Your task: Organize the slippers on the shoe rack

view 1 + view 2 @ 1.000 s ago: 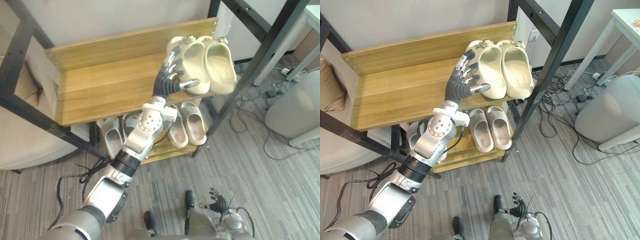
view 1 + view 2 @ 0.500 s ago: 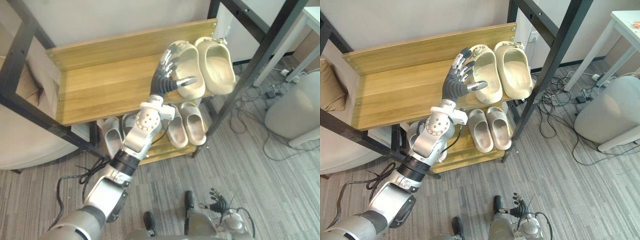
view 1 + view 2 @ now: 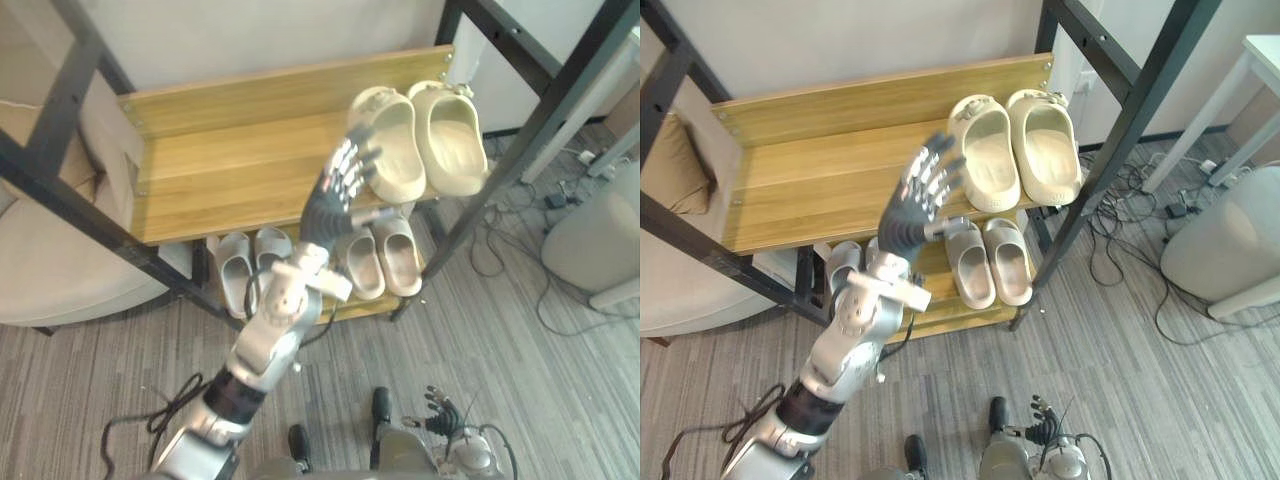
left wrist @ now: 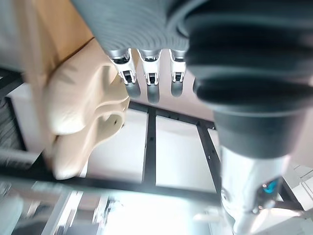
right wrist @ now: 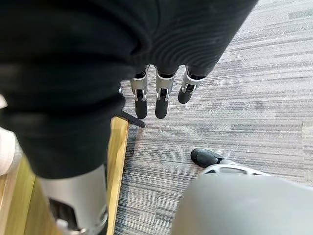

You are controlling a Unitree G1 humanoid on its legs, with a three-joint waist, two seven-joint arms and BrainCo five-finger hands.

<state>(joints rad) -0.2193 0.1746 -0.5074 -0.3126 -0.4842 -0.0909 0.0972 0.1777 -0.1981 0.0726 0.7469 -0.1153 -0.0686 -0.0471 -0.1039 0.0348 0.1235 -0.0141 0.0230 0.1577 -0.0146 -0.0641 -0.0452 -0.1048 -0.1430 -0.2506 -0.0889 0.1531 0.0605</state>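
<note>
Left eye view has the left hand [image 3: 337, 192] raised in front of the shoe rack's top shelf [image 3: 230, 180], fingers straight and spread, holding nothing. It hovers just beside the cream slippers [image 3: 422, 148], which sit side by side at the right end of that shelf, their near ends at its front edge. My guess is this pair is already set down and the hand is drawing back from it. To do it well, the flat fingers should come away clear of the nearer slipper, without tipping it or shoving either off the front edge. In the left wrist view the fingers [image 4: 151, 84] show apart from a cream slipper [image 4: 80, 112], yet from the head camera I cannot tell whether a fingertip brushes its side. On the lower shelf a beige pair [image 3: 386, 260] lies toward the right end and a pale pair [image 3: 245, 262] toward the left. Their far ends are hidden under the top shelf and the raised arm crosses between them, so how straight they lie is hard to judge. The right hand [image 5: 156, 95] hangs over the carpet floor [image 5: 254, 98], fingers relaxed and empty.
</note>
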